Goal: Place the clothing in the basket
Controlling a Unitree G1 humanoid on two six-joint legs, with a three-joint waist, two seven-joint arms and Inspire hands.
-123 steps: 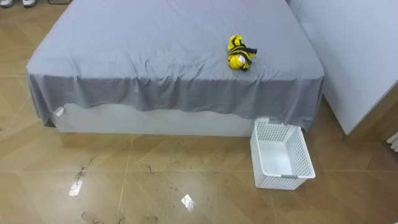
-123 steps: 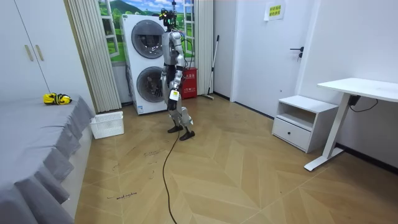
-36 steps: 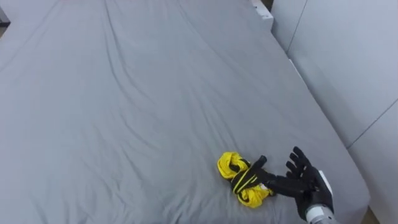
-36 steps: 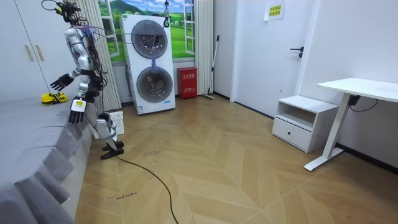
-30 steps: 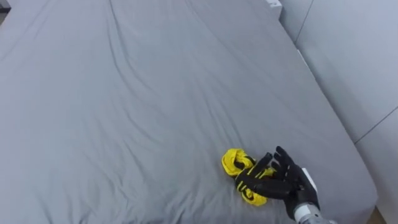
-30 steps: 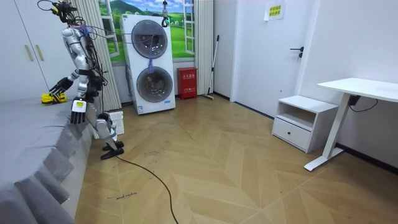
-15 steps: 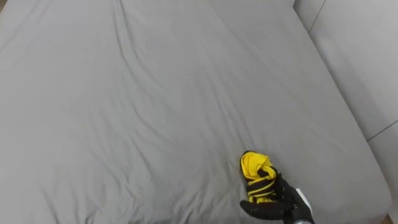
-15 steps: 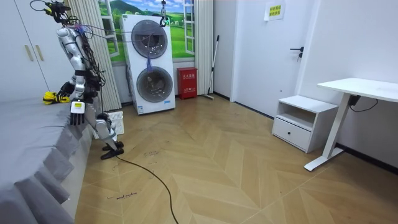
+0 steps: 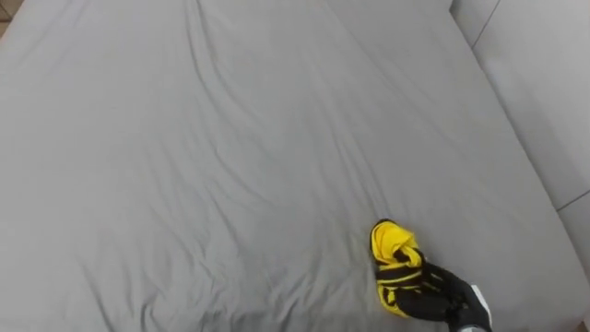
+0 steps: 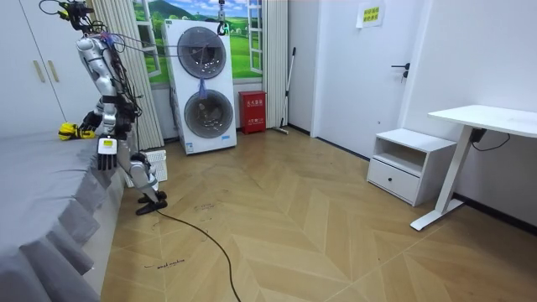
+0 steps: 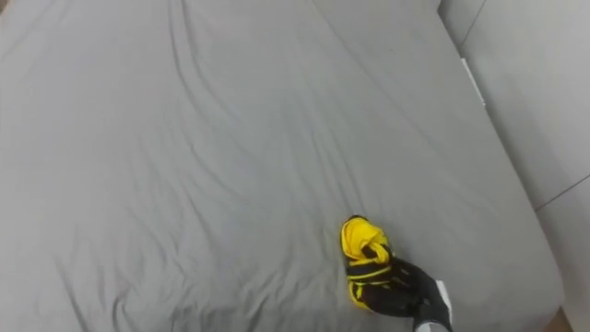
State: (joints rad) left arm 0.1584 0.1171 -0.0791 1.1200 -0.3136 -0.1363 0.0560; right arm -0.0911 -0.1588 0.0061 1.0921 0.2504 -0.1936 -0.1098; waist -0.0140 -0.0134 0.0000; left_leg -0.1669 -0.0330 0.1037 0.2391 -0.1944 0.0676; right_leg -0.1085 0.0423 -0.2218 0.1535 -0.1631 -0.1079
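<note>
A bunched yellow and black garment (image 9: 395, 261) lies on the grey bed sheet (image 9: 230, 148), near the bed's near right edge. My right hand (image 9: 437, 293) comes in from the lower right and its dark fingers are curled over the garment's near end. The garment (image 11: 363, 250) and the right hand (image 11: 408, 295) lie in the same place in the right eye view. In the room view I stand bent against the bed's side, with the right hand on the garment (image 10: 70, 131). My left hand (image 10: 105, 154) hangs at my side with its fingers loose. The white basket (image 10: 156, 164) stands on the floor behind my legs.
A white wall panel (image 9: 544, 83) borders the bed on the right. In the room view, stacked washing machines (image 10: 201, 84) stand behind me, a grey curtain (image 10: 126, 59) hangs beside them, and wooden floor (image 10: 294, 226) stretches to a white desk (image 10: 482, 122).
My right hand went from spread above the garment to curled on it. The garment now stands more bunched and a little further right. The view has shifted slightly.
</note>
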